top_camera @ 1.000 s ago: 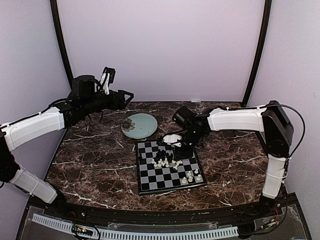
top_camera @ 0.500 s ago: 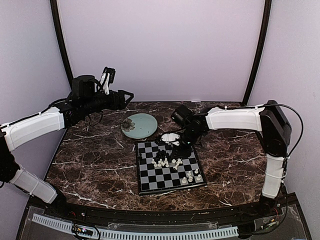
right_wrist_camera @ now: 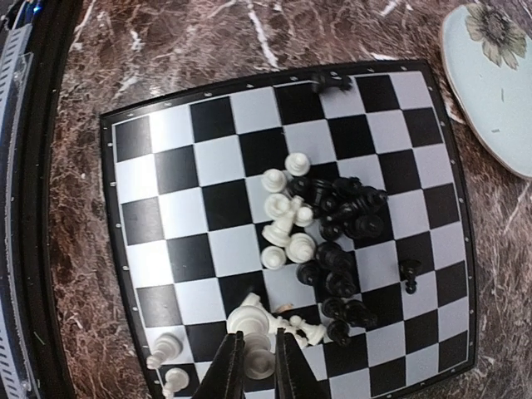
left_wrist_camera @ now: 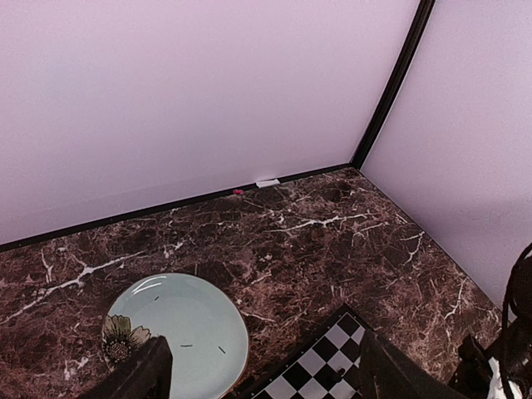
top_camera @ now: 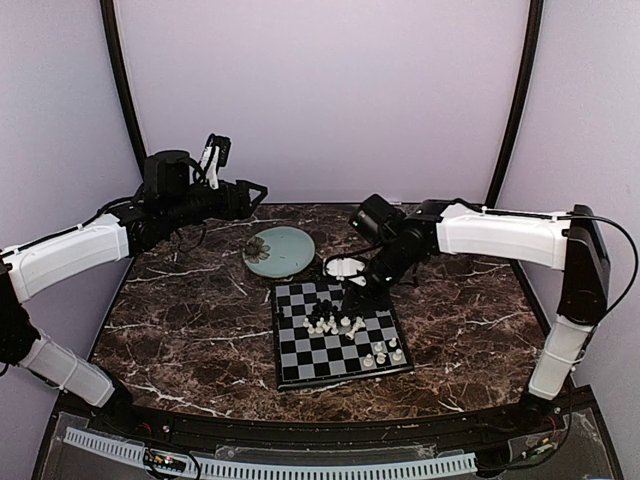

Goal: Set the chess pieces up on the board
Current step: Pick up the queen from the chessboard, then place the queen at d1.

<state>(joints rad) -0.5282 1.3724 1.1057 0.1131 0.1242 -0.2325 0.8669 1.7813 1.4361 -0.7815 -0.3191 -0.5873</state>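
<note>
The board (top_camera: pixel 300 362) lies at the table's middle; it also shows in the right wrist view (right_wrist_camera: pixel 166 216) and, by one corner, in the left wrist view (left_wrist_camera: pixel 332 359). Black chess pieces (right_wrist_camera: pixel 345 216) and white ones (right_wrist_camera: pixel 283 218) are heaped at its centre (top_camera: pixel 335 322). Five white pieces (right_wrist_camera: pixel 166 347) stand at one corner. One black piece (right_wrist_camera: pixel 409 273) stands alone, and another (right_wrist_camera: pixel 331 81) lies near an edge. My right gripper (right_wrist_camera: pixel 258 370) is shut on a white chess piece (right_wrist_camera: pixel 259 353), held above the board near its middle. My left gripper (left_wrist_camera: pixel 266 384) is open and empty, high at the back left (top_camera: pixel 255 190).
A round pale green plate (top_camera: pixel 280 250) with a flower print lies just beyond the board's far left corner, and shows in the left wrist view (left_wrist_camera: pixel 183 332) and the right wrist view (right_wrist_camera: pixel 499 91). Purple walls close in the back and sides.
My right arm has stretched out to the right, and its gripper has risen above the board. The left arm has not moved.
</note>
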